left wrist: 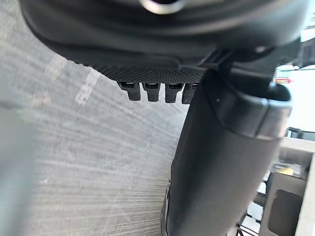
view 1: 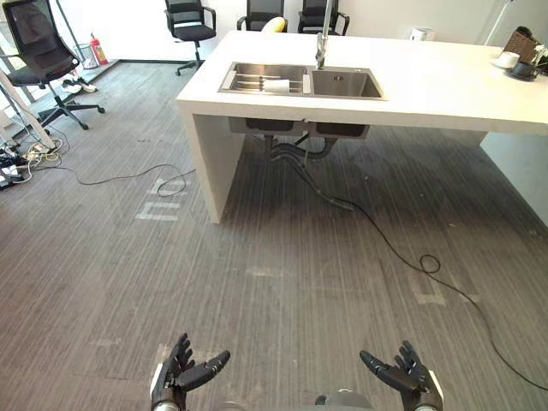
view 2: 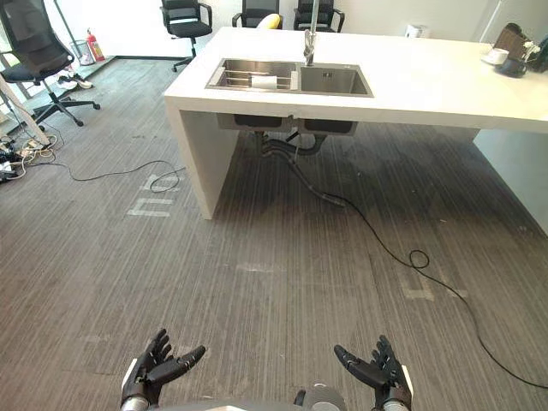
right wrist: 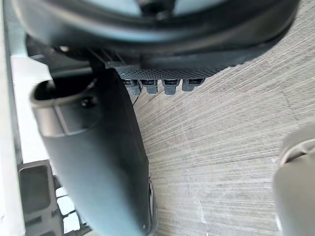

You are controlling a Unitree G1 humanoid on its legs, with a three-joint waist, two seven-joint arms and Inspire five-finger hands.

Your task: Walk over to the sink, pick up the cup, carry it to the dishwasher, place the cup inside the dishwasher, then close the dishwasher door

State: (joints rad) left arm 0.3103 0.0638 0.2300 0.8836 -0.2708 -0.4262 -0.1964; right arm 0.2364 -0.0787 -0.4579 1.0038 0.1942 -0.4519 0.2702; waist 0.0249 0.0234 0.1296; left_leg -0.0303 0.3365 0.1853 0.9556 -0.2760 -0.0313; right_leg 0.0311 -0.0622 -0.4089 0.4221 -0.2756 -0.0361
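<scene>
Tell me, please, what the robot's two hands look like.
The left hand and right hand are matching black, with slim fingers and a thick smooth thumb; the palm edge is finely textured, and pale cuffs show at the wrists.

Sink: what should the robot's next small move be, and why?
Likely a step forward toward the sink: the white cup sits in its left basin, well beyond the left hand and right hand, which hang open and empty over the floor.

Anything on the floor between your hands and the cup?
Nothing stands ahead of the left hand and right hand; a black cable trails the floor further right. The cup lies in the sink, past the counter front edge.
</scene>
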